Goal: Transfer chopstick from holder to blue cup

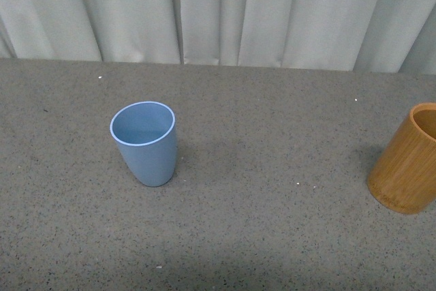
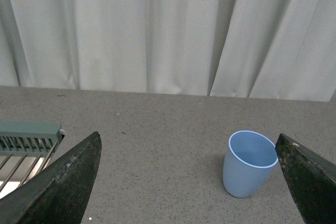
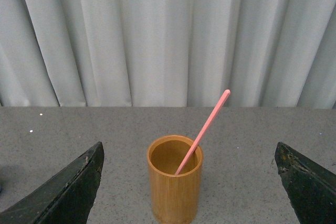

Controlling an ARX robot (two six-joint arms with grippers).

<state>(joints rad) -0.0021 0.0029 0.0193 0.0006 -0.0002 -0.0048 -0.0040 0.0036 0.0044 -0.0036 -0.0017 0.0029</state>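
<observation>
- Right now the chopstick (image 3: 202, 132) stands in the holder (image 3: 175, 195). Its lower end is inside, and it leans on the rim with its upper end slanting out well above it.
- Seen from the front, the holder (image 1: 407, 165) sits at the far right of the grey speckled tabletop (image 1: 272, 236), partly cut off by the picture's edge.
- The blue cup (image 1: 144, 148) stands upright left of centre, mouth up, well apart from the holder.
- The left gripper (image 2: 187, 136) has its jaws spread wide and grips nothing. The blue cup (image 2: 248, 169) lies ahead of it, close to one dark finger (image 2: 307, 177) but not touching.
- The right gripper (image 3: 189, 144) also has its jaws wide apart and grips nothing. The holder shows ahead, between its two fingers, apart from both.
- A grey-green slatted rack (image 2: 29, 137) lies at the edge of the left wrist view.
- A pale pleated curtain (image 1: 225, 11) hangs behind the tabletop.
</observation>
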